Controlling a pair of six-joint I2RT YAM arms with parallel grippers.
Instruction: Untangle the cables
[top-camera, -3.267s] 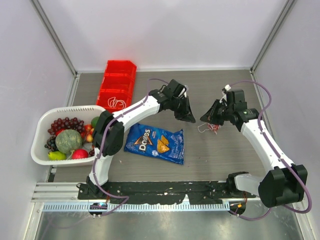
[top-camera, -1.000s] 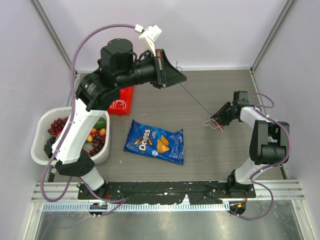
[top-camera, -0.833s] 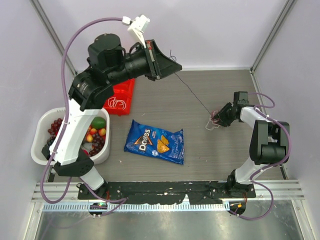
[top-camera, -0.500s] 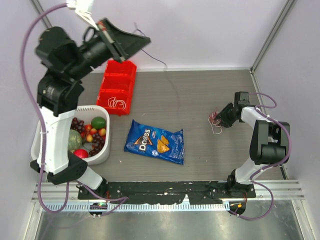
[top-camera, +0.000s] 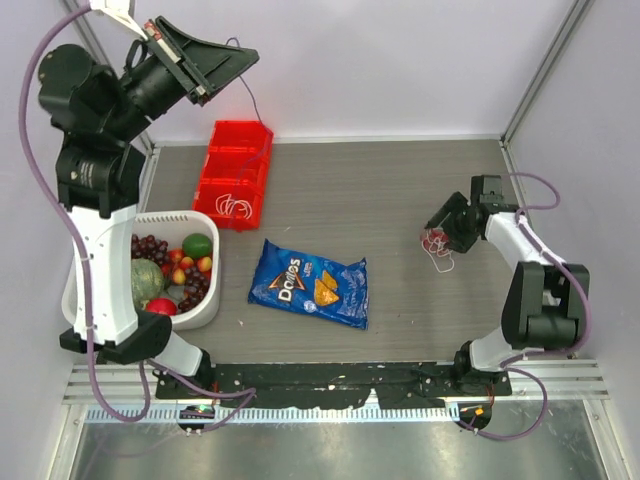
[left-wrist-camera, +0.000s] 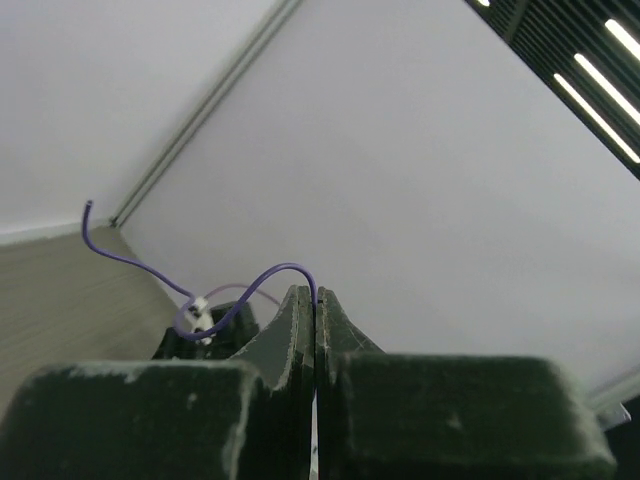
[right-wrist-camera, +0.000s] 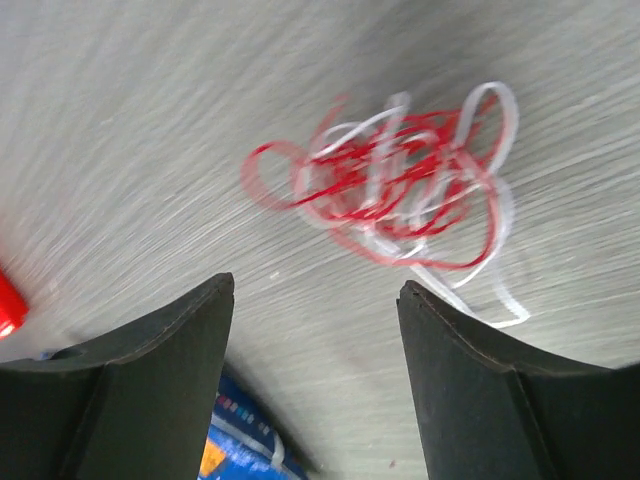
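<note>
Overhead, the left gripper (top-camera: 248, 55) is raised toward 11 o'clock, above the red bin (top-camera: 240, 150). Its jaws are pressed together on a thin purple cable (left-wrist-camera: 283, 266), which loops at the fingertips and hangs free. The red and white cables (top-camera: 437, 243) lie in a small tangle on the table (top-camera: 370, 190) at about 3 o'clock, well apart from the blue chip bag (top-camera: 310, 285). The right gripper (right-wrist-camera: 315, 290) sits just beside that tangle, jaws spread wide and holding nothing.
</note>
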